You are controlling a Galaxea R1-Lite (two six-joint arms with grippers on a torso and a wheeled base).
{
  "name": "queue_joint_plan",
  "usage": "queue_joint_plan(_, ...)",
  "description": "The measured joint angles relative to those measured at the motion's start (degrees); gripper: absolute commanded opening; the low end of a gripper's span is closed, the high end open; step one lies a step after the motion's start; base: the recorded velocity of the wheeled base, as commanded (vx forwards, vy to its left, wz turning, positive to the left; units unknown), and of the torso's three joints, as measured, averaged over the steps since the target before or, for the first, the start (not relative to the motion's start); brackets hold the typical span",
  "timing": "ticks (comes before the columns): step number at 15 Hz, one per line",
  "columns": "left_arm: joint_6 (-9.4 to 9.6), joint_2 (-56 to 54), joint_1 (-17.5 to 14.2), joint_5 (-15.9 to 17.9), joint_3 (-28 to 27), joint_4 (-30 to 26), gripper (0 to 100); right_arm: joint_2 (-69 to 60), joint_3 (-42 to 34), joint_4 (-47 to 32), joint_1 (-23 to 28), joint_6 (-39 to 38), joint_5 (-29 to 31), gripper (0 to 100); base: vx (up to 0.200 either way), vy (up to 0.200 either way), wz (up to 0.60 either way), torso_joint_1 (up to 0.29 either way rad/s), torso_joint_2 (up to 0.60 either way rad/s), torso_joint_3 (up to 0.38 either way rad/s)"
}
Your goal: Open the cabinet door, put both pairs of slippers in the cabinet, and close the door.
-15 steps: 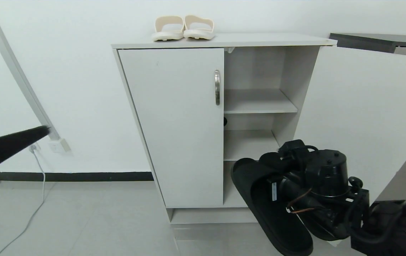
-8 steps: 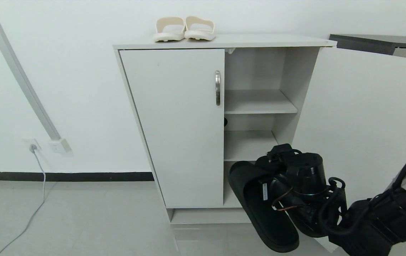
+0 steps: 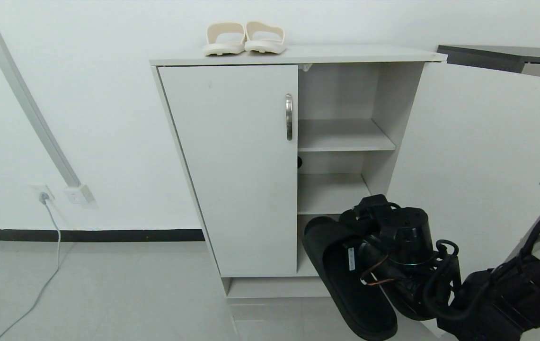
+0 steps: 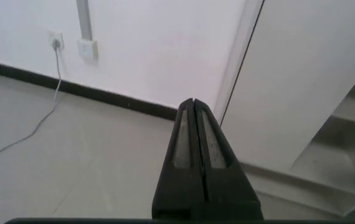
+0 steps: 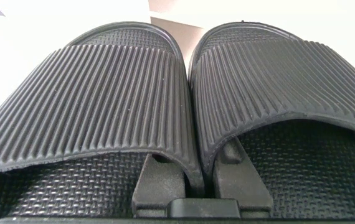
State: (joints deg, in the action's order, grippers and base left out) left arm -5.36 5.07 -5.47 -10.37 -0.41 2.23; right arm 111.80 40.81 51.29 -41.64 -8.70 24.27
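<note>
A pair of black slippers [image 3: 345, 274] hangs tilted, toes up, in front of the white cabinet's [image 3: 298, 54] lowest compartment. My right gripper [image 3: 362, 227] is shut on their two straps, pinched side by side [image 5: 196, 180]. The ribbed black straps [image 5: 103, 99] sit just above its fingers [image 5: 159, 183]. A beige pair of slippers [image 3: 245, 38] rests on the cabinet top. The right door [image 3: 478, 156] stands wide open and the left door [image 3: 232, 166] is closed. My left gripper [image 4: 193, 109] is shut on nothing, over the floor left of the cabinet.
Two bare shelves [image 3: 340, 135] [image 3: 331, 192] show inside the open half. A metal handle [image 3: 289, 116] sits on the closed door. A wall socket with a cord [image 3: 42, 195] and a slanted conduit [image 3: 23, 94] are at the left. Dark-topped furniture [image 3: 506, 54] stands behind the open door.
My left arm has drawn out of the head view at the left edge. My right gripper has carried the black slippers a little left, closer to the cabinet's lowest opening.
</note>
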Motion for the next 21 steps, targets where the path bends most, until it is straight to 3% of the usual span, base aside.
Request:
queue_joint_plan(2, 0.63, -0.26, 0.02, 2.61, 0.34, -1.79, 0, 0.0, -0.22, -0.02, -0.09, 0.15, 0.0, 0, 0.0, 0.0, 0.0, 0.0, 0.0, 0.0)
queue_joint_plan(4, 1.6, -0.34, 0.21, 11.26, 0.3, -2.34, 0, 0.05, -0.29, 0.24, -0.17, 1.01, 0.0, 0, 0.0, 0.0, 0.0, 0.0, 0.0, 0.0)
queue_joint_plan(5, 1.84, -0.56, 1.34, 12.25, 0.3, -2.34, 0, 0.09, -0.35, 0.85, -0.28, 1.13, 0.0, 0, 0.0, 0.0, 0.0, 0.0, 0.0, 0.0)
queue_joint_plan(7, 1.82, -2.1, 5.12, 12.01, 0.23, -2.33, 0, 0.11, -0.72, 1.34, -0.44, 1.27, -0.02, 0, 0.0, 0.0, 0.0, 0.0, 0.0, 0.0)
queue_joint_plan(11, 1.34, -4.67, 5.57, 9.97, 0.3, -2.26, 0, 0.71, -0.46, 2.33, -0.66, 1.27, 0.71, 0, 0.0, 0.0, 0.0, 0.0, 0.0, 0.0)
queue_joint_plan(13, 0.83, -4.96, 5.57, 9.97, 0.32, -2.23, 0, 3.57, 4.78, 2.35, -0.99, 0.99, 8.7, 0, 0.0, 0.0, 0.0, 0.0, 0.0, 0.0)
queue_joint_plan(16, 0.79, -5.07, 5.57, 9.95, 0.32, -2.23, 0, 8.44, 10.51, 2.33, -1.82, -1.06, 14.51, 0, 0.0, 0.0, 0.0, 0.0, 0.0, 0.0)
queue_joint_plan(21, 0.69, -5.07, 5.66, 9.75, 0.32, -2.23, 0, 13.73, 14.92, 2.3, -2.07, -2.56, 16.79, 0, 0.0, -0.2, 0.0, 0.003, 0.0, 0.003)
